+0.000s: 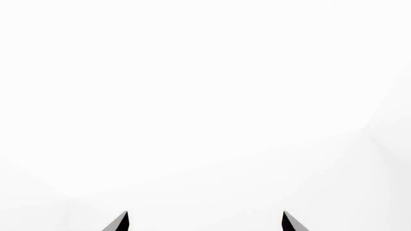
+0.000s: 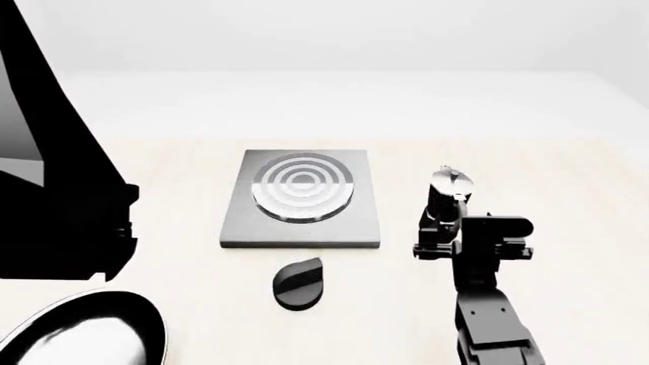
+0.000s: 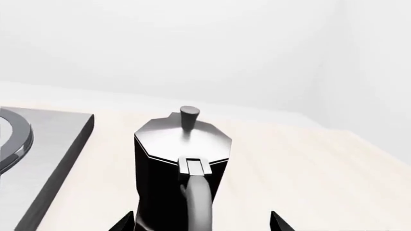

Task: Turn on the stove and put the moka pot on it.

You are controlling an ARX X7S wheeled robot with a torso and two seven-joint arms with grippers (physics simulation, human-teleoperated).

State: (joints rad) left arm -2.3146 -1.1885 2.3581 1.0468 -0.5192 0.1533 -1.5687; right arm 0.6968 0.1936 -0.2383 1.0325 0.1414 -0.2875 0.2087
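Observation:
The stove [image 2: 239, 228] is a flat grey slab with a ringed burner [image 2: 302, 185] at the table's middle. Its black round knob [image 2: 299, 284] lies apart, just in front of it. The moka pot [image 2: 447, 194] stands upright on the table right of the stove, black with a silver lid. In the right wrist view the moka pot [image 3: 183, 159] is close, and its curved handle [image 3: 196, 197] points at the camera. My right gripper [image 3: 202, 222] is open, with one fingertip [image 3: 125, 222] on each side of the handle, not closed on it. My left gripper [image 1: 205, 222] is open and empty, facing plain white.
A black frying pan [image 2: 81, 334] lies at the near left corner. My left arm [image 2: 51, 190] rises as a large dark shape along the left edge. The stove's edge [image 3: 57, 144] shows beside the pot in the right wrist view. A white wall stands behind the table.

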